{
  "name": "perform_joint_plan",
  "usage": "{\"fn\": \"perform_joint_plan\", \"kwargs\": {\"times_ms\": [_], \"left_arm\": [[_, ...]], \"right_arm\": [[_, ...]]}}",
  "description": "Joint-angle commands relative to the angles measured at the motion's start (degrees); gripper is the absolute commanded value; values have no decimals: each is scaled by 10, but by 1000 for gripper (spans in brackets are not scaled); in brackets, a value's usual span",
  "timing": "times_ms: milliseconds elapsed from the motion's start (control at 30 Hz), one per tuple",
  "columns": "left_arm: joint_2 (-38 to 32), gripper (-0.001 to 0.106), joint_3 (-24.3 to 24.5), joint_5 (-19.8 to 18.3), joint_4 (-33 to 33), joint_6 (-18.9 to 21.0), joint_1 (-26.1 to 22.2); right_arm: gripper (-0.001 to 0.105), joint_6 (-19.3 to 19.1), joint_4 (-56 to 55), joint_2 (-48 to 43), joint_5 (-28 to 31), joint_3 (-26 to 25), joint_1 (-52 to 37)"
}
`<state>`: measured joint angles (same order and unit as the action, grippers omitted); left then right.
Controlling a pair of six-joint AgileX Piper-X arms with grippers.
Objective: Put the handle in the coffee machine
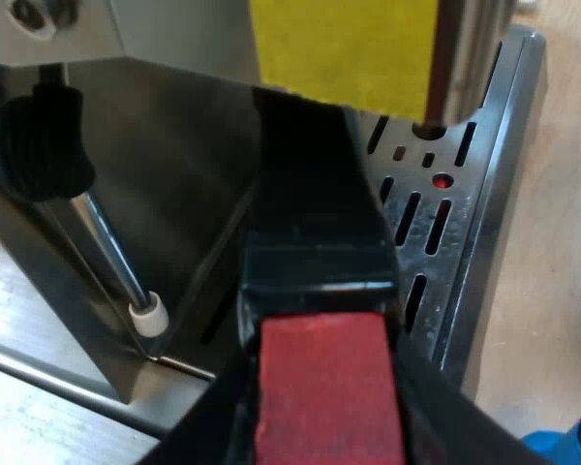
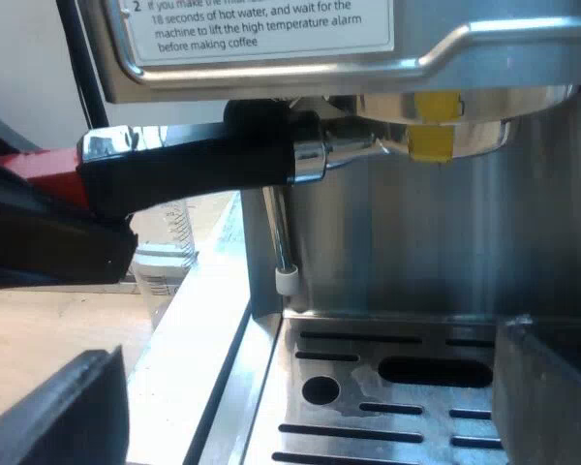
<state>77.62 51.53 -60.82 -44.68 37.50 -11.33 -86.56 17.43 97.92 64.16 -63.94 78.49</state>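
In the left wrist view the left gripper (image 1: 320, 431) is clenched on the red end (image 1: 324, 358) of the holder's handle (image 1: 315, 223), with a finger (image 1: 208, 426) pressed to each side. Gripping that far out probably gives it leverage for the locking twist. The handle runs up to the head of the machine (image 1: 174, 39), which is marked with yellow tape (image 1: 344, 48), above the drip tray (image 1: 445, 223) and near the steam wand (image 1: 111, 252). In the right wrist view the holder (image 2: 416, 140) sits up in the head with its handle swung off sideways, not out over the tray's front edge, so it looks seated but not yet locked. The right gripper (image 2: 300, 407) hangs released over the tray, holding nothing and probably keeping clear. A measuring glass (image 2: 165, 242) stands beyond the tray's side edge.
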Motion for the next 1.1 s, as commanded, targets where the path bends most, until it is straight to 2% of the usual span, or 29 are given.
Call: {"fn": "perform_joint_plan", "kwargs": {"times_ms": [33,133,267,400,467,500,733,1100], "left_arm": [[-15,0,14,-206,-23,4,0],[-15,0,14,-206,-29,17,0],[-15,0,14,-206,-32,17,0],[-15,0,14,-206,-32,17,0],[-15,0,14,-206,-32,17,0],[-15,0,14,-206,-32,17,0],[-15,0,14,-206,-32,17,0],[-15,0,14,-206,-32,17,0]], "right_arm": [[77,-8,4,-1,52,-4,-4],[77,-19,4,-1,60,-4,-14],[75,-20,3,-1,25,-4,-33],[63,-20,3,-1,-9,-4,-51],[49,-20,1,6,-15,-4,-67],[46,-20,1,11,-15,-4,-74],[46,-20,3,46,-27,-4,-83],[46,-20,3,49,-27,-4,-83]]}}
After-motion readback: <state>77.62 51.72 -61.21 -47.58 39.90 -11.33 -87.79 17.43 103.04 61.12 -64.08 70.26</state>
